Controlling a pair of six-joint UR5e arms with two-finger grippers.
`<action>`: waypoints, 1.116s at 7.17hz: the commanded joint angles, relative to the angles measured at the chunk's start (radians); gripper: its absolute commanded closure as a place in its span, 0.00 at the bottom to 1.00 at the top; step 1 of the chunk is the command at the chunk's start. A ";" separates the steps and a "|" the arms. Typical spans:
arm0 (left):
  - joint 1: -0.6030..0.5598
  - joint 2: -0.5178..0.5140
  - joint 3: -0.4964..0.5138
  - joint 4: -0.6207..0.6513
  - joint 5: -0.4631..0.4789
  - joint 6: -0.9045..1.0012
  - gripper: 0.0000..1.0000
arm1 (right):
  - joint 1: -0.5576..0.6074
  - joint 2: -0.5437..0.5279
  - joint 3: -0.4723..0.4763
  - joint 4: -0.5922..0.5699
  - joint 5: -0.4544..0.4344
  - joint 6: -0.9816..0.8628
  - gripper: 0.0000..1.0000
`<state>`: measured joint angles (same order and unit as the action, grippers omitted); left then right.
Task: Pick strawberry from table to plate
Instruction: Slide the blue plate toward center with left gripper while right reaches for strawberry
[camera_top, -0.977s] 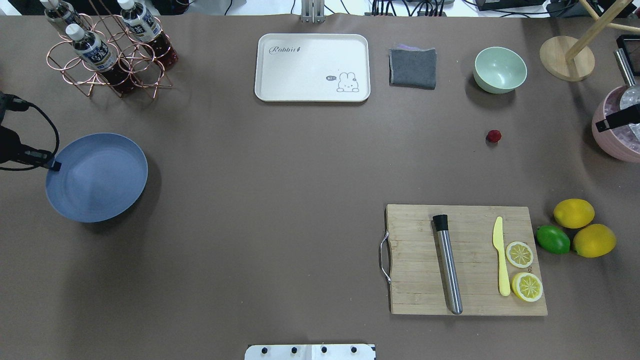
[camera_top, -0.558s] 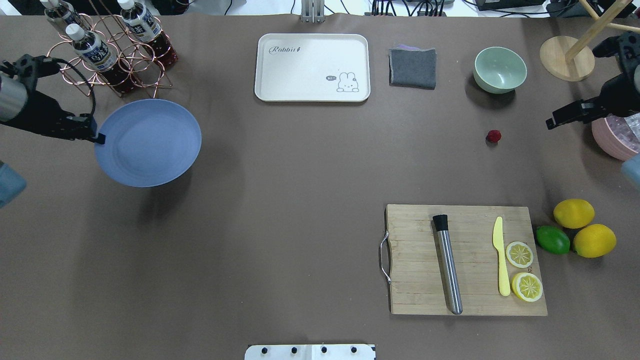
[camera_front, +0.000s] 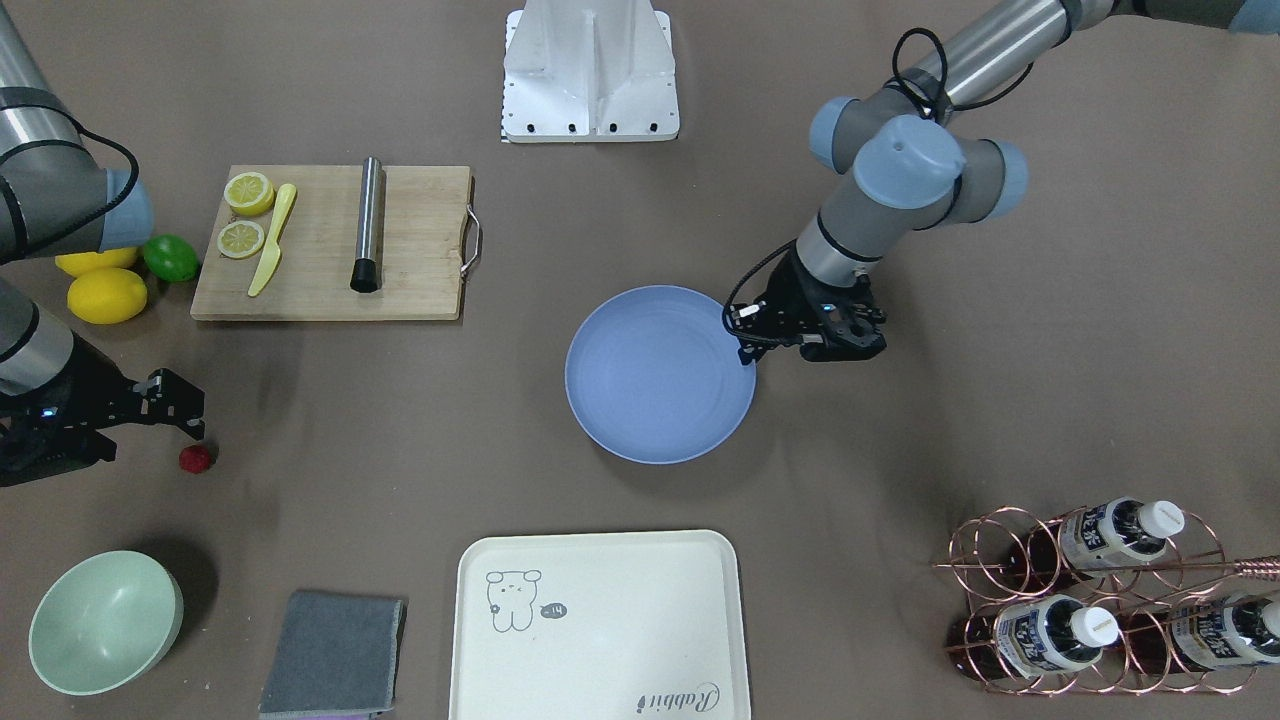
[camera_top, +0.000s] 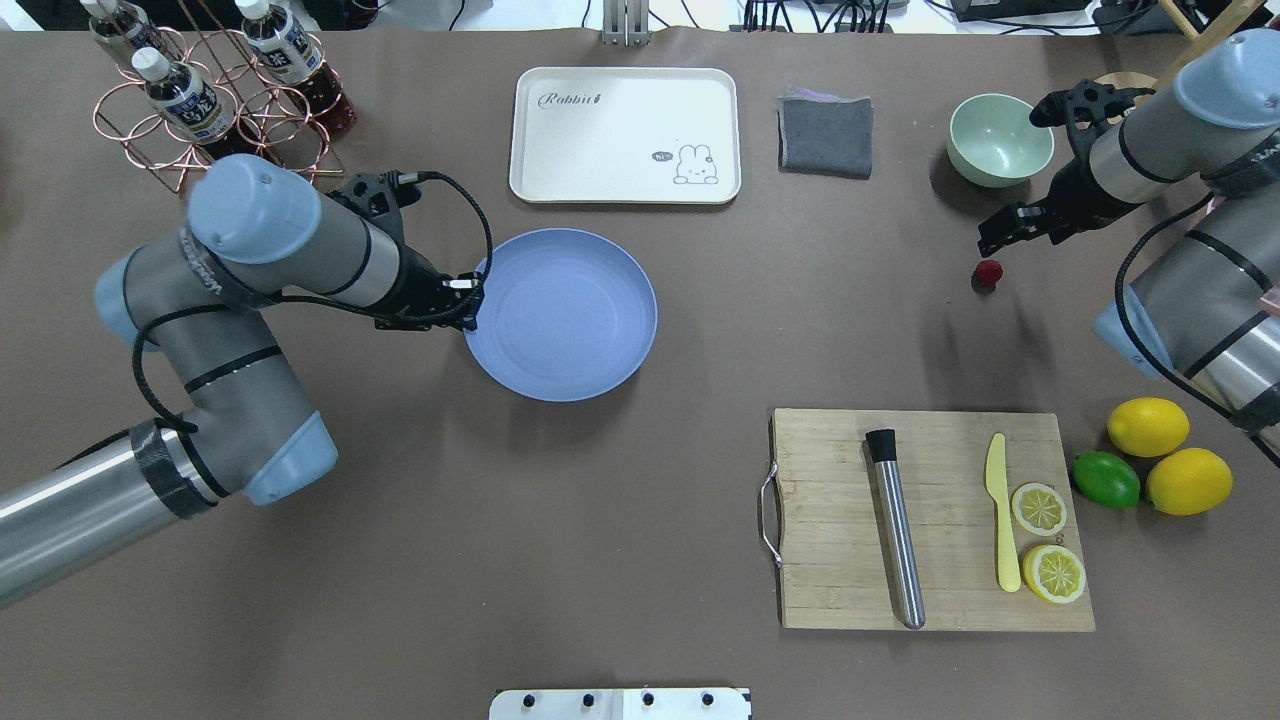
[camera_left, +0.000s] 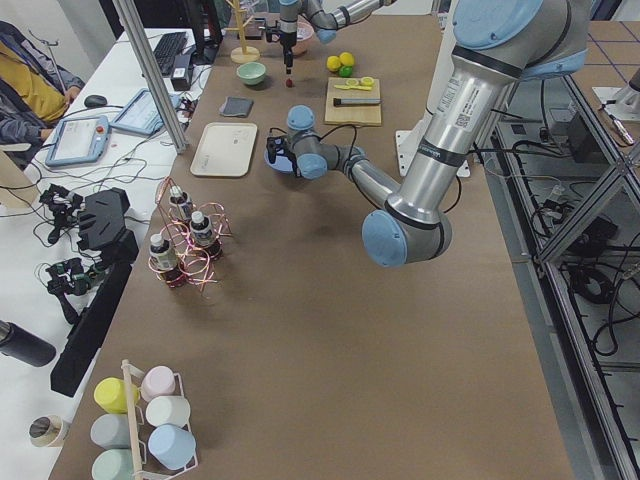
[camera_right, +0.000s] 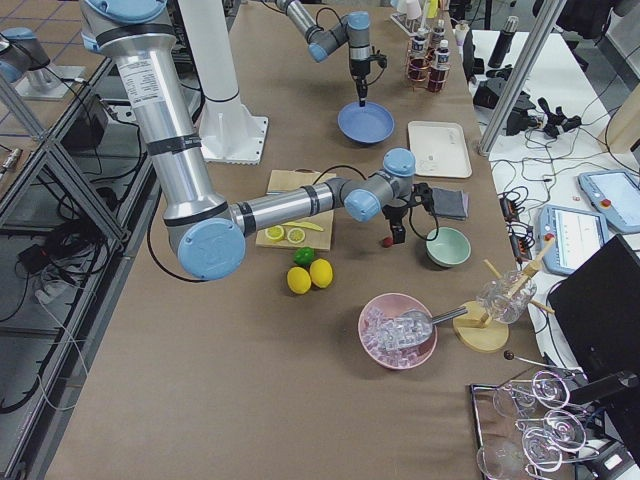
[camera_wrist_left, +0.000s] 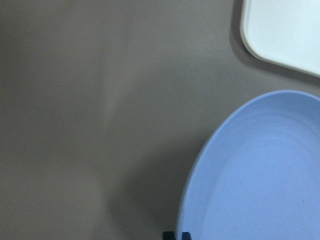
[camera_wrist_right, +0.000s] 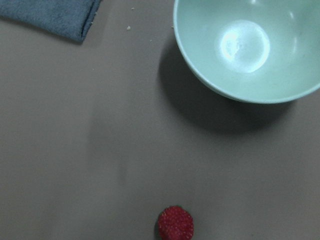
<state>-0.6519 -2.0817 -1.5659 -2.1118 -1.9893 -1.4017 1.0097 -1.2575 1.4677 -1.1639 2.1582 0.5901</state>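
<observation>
The strawberry (camera_top: 988, 272) is a small dark-red berry lying on the brown table (camera_top: 600, 520), just in front of the mint bowl. It also shows at the bottom of the right wrist view (camera_wrist_right: 176, 223). My right gripper (camera_top: 996, 238) hovers close above and beside it with its fingers apart and nothing between them. The blue plate (camera_top: 580, 330) hangs over the table's middle left, casting a shadow below. My left gripper (camera_top: 470, 298) is shut on the plate's left rim, which the left wrist view shows as the plate's edge (camera_wrist_left: 200, 165). The plate holds nothing.
A mint bowl (camera_top: 1000, 138) and a grey cloth (camera_top: 825, 135) lie behind the strawberry. A cream tray (camera_top: 625, 135) is at the back centre and a bottle rack (camera_top: 215, 100) at the back left. The cutting board (camera_top: 830, 570) carries a metal rod, a yellow knife and lemon halves; beside it lie lemons (camera_top: 1147, 426) and a lime (camera_top: 1105, 479).
My left arm has carried the plate from the table's left edge toward the middle. My right gripper has come in from the right to just above the strawberry.
</observation>
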 joint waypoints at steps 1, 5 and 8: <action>0.081 -0.030 -0.003 0.007 0.067 -0.046 1.00 | -0.049 0.023 -0.056 0.001 -0.063 0.000 0.08; 0.126 -0.047 -0.016 0.007 0.118 -0.096 0.03 | -0.066 0.023 -0.109 0.069 -0.070 0.000 1.00; 0.091 0.000 -0.101 0.009 0.113 -0.089 0.03 | -0.069 0.081 -0.022 0.049 -0.018 0.087 1.00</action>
<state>-0.5400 -2.1122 -1.6265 -2.1031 -1.8738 -1.4950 0.9449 -1.2006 1.4034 -1.1079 2.1253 0.6241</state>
